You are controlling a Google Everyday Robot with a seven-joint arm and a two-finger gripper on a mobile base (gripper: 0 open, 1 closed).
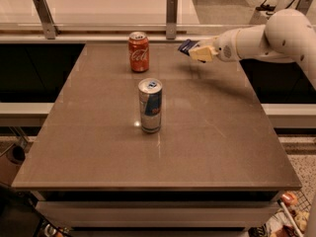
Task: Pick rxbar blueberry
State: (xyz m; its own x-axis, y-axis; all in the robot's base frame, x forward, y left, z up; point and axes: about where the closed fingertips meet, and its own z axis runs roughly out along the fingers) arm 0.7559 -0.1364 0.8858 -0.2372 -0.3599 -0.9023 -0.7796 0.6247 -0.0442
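Note:
The rxbar blueberry (186,46) is a small flat dark blue bar at the far right of the brown table (207,132). My gripper (194,50), with cream fingers (201,54), is shut on the bar and holds it a little above the table top. A faint shadow lies on the table below it. The white arm (266,38) reaches in from the right.
A red cola can (138,52) stands at the far middle of the table, left of the gripper. A blue-silver can (150,105) stands near the table's middle. A rail with three metal posts (171,17) runs behind the far edge.

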